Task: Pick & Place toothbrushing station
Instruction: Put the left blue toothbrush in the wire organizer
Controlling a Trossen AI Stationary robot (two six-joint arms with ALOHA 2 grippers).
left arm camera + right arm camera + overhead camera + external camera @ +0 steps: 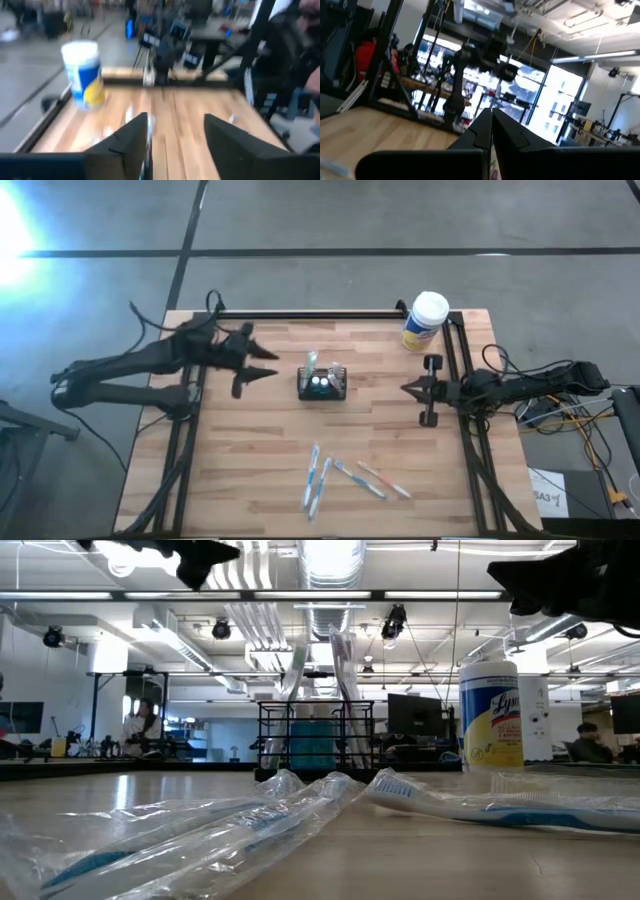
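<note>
The left arm reaches in from the worktop's (250, 470) left edge, stretched nearly level toward the middle, its left gripper (268, 363) held above the wood just left of the toothbrushing station (322, 383); its jaws stand apart with nothing between them. The toothbrushing station, a black wire-mesh caddy, stands upright on the worktop at the centre, a little toward the far edge, its long axis running left to right, with toothbrushes (340, 670) standing upright in it. Nearer the front edge, four wrapped toothbrushes (345, 475) lie loose on the wood. The right arm reaches in over the right edge, held well above the worktop, the right gripper (408, 389) pointing at the caddy and well apart from it, jaws pressed together, empty. A yellow canister (425, 321) stands at the far right corner.
</note>
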